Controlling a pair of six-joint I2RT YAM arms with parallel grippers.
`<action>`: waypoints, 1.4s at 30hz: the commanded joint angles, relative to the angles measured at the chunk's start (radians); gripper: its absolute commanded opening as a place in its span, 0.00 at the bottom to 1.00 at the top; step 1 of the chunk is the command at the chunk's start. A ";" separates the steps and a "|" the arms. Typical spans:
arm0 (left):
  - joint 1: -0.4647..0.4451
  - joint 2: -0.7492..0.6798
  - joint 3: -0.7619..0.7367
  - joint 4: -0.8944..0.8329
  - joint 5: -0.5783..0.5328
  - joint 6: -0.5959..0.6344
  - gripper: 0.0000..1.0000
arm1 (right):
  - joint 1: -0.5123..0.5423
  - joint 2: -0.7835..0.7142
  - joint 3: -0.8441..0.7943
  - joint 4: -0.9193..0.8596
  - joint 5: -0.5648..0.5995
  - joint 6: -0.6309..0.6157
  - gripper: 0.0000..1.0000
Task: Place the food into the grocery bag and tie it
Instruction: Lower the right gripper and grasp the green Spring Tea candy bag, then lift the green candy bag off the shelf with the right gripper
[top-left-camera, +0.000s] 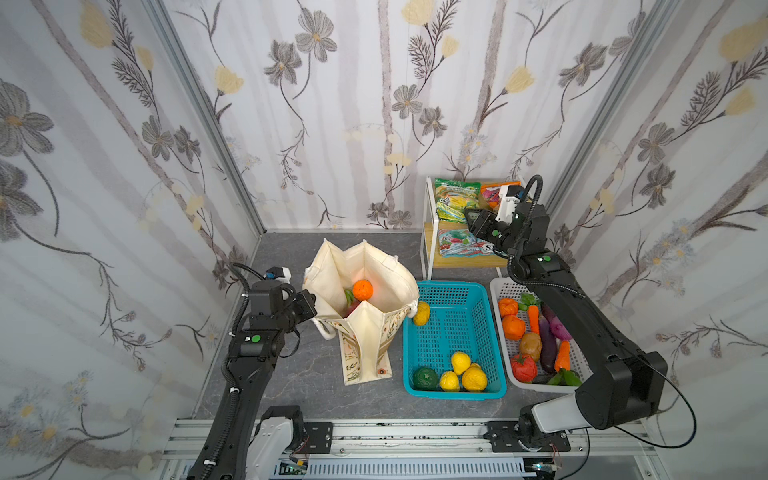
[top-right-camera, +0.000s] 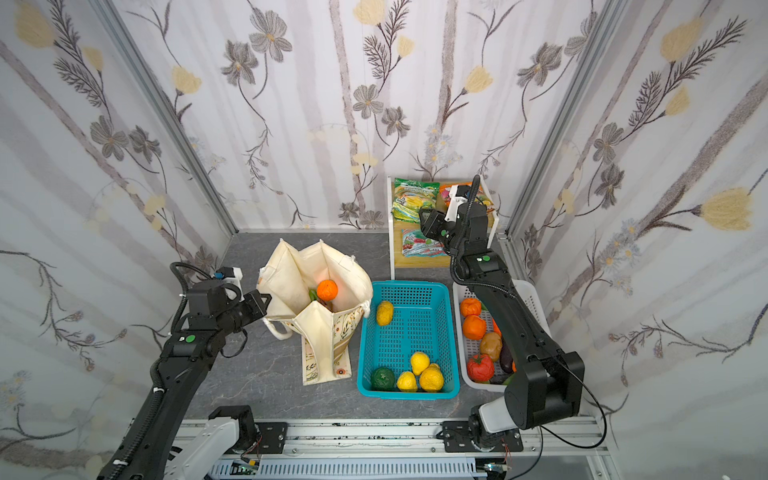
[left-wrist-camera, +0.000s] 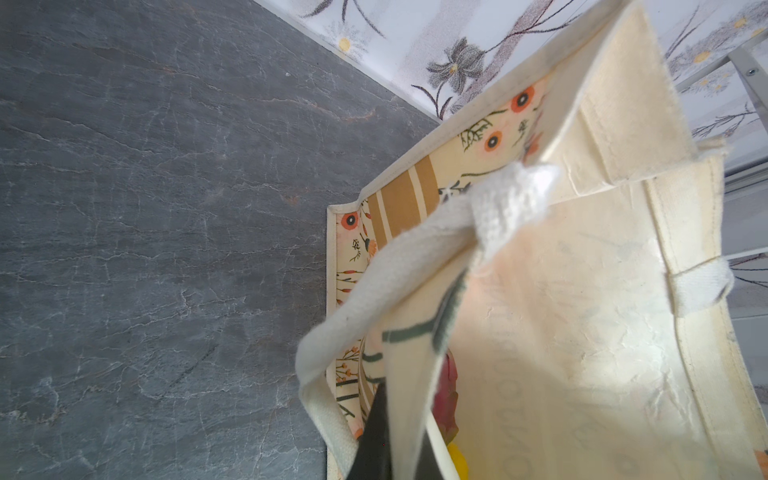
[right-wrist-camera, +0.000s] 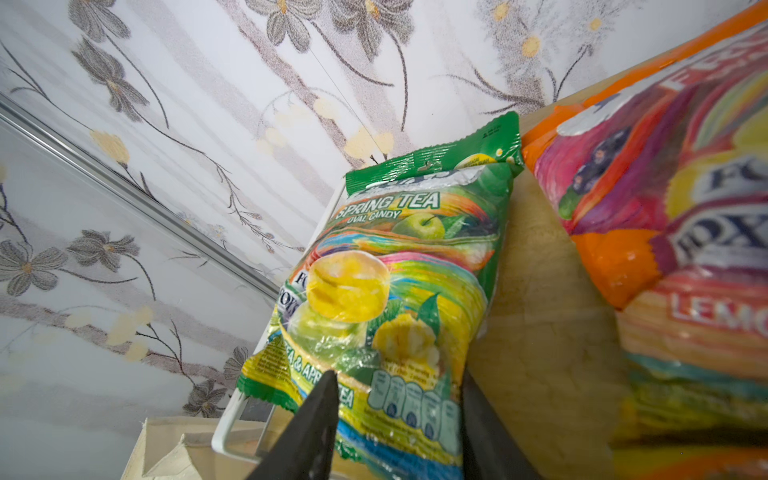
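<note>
The cream grocery bag (top-left-camera: 376, 324) (top-right-camera: 320, 324) (left-wrist-camera: 582, 332) stands open on the grey table left of centre. Inside it lie an orange (top-left-camera: 362, 289) (top-right-camera: 327, 289) and a pink-red fruit (left-wrist-camera: 446, 395). My left gripper (top-left-camera: 311, 305) (top-right-camera: 265, 300) (left-wrist-camera: 405, 409) is shut on the bag's left rim, with cloth pinched between its fingers. My right gripper (top-left-camera: 468, 216) (top-right-camera: 423, 216) (right-wrist-camera: 399, 386) is at the rack's upper shelf. Its jaws stand apart on either side of the near end of a green snack packet (top-left-camera: 455, 201) (top-right-camera: 415, 197) (right-wrist-camera: 399, 282). An orange packet (top-left-camera: 490, 195) (right-wrist-camera: 665, 216) lies beside it.
A white-framed rack (top-left-camera: 428, 232) at the back holds another packet (top-left-camera: 459, 243) on its lower shelf. A teal basket (top-left-camera: 453, 289) right of the bag holds lemons (top-left-camera: 460, 362) and a green fruit (top-left-camera: 425, 377). A white basket (top-left-camera: 500, 286) of toy vegetables lies under my right arm.
</note>
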 joint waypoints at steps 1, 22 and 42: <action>0.001 -0.003 0.006 0.010 -0.004 -0.004 0.00 | 0.001 0.015 0.005 0.021 -0.008 0.011 0.38; -0.001 -0.009 0.003 0.010 -0.003 -0.005 0.00 | 0.014 -0.078 0.041 -0.017 -0.026 -0.017 0.00; -0.002 -0.008 0.003 0.012 -0.009 -0.007 0.00 | 0.107 -0.167 0.150 -0.081 0.028 -0.064 0.00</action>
